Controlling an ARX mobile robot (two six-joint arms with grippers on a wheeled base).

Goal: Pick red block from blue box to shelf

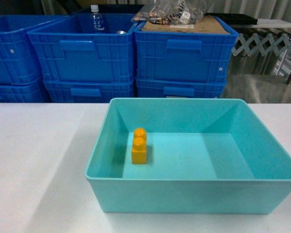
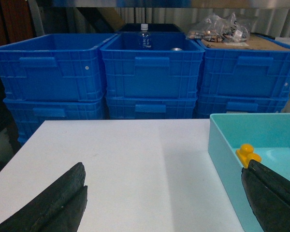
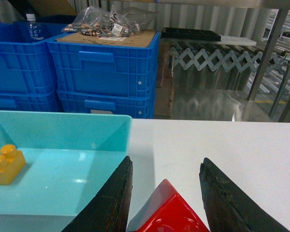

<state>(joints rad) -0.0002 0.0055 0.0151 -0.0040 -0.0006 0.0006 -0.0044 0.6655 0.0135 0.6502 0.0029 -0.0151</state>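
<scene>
Stacked dark blue crates (image 1: 179, 56) line the far side of a white table (image 1: 43, 160), one holding a water bottle (image 1: 96, 19), another topped with cardboard and clear bags (image 1: 177, 12). On the table sits the blue box (image 1: 194, 194), with only a yellow two-stud brick (image 1: 139, 146) on its floor, near the left wall. In the right wrist view the right gripper (image 3: 165, 203) has its dark fingers (image 3: 111, 198) on either side of the red block (image 3: 166, 212), held just right of the box above the table. The left gripper (image 2: 162, 203) hangs with jaws wide apart, left finger over bare table, right finger at the box's left wall
</scene>
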